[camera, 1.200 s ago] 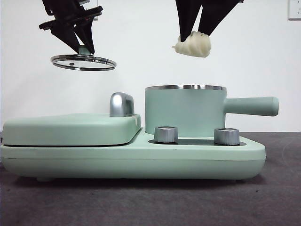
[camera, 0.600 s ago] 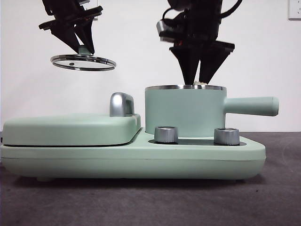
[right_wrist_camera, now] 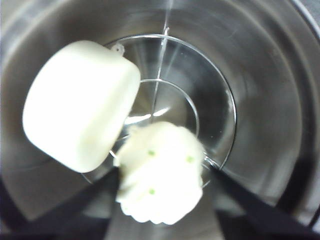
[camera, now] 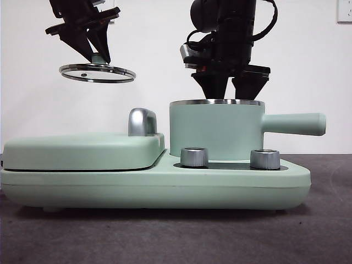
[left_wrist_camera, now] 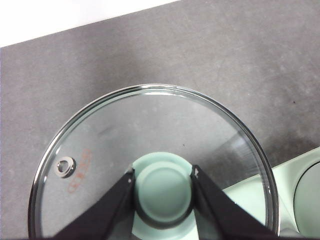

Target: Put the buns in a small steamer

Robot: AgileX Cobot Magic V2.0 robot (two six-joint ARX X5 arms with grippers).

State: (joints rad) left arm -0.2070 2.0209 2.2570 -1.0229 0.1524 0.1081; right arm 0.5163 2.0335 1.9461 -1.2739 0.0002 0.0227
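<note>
The steamer (camera: 217, 129) sits at the cooker's (camera: 154, 181) 3 o'clock end; the right gripper (right_wrist_camera: 160, 200) reaches inside, jaws spread, ridged bun (right_wrist_camera: 160, 172) loose between them beside the smooth bun (right_wrist_camera: 80, 105) (touching). At 10 o'clock, the left gripper (left_wrist_camera: 164, 187) clamps the lid (left_wrist_camera: 150, 150) knob.

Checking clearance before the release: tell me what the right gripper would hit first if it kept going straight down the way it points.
Most likely the steamer's steel floor. The right gripper points down inside it, the ridged bun between its jaws. The smooth bun lies beside that line; depth is hard to judge.
</note>
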